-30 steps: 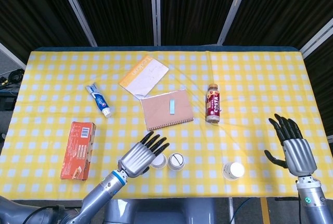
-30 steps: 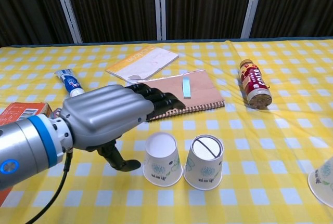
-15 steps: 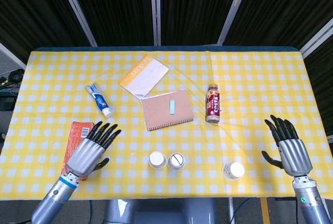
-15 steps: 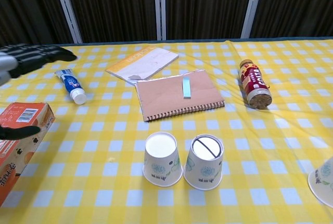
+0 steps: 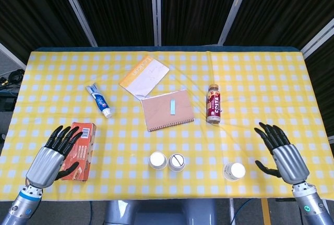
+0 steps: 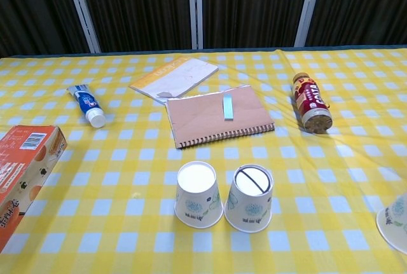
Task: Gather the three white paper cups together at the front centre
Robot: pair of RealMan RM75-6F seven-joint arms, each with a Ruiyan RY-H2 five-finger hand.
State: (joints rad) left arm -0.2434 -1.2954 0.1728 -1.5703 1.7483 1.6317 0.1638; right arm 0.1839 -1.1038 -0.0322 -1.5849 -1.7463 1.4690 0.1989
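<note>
Two white paper cups stand upside down side by side at the front centre: the left cup (image 5: 157, 161) (image 6: 198, 194) and the right cup (image 5: 176, 162) (image 6: 249, 198), whose base bears a black line. A third upside-down cup (image 5: 234, 171) (image 6: 395, 220) stands apart to the right, cut off by the chest view's edge. My left hand (image 5: 51, 157) hovers open at the front left, over the near end of the orange box. To the right of the third cup my right hand (image 5: 280, 152) is open, fingers spread. Neither hand shows in the chest view.
An orange box (image 5: 79, 150) (image 6: 19, 172) lies at the front left. Further back lie a toothpaste tube (image 5: 99, 100), a notepad (image 5: 144, 76), a brown spiral notebook (image 5: 167, 110) (image 6: 218, 115) and a coffee bottle (image 5: 213, 103) (image 6: 311, 111) on its side.
My left hand has drawn back from the two cups to the front left, past the orange box. My right hand has shifted slightly left and toward the front, nearer the third cup.
</note>
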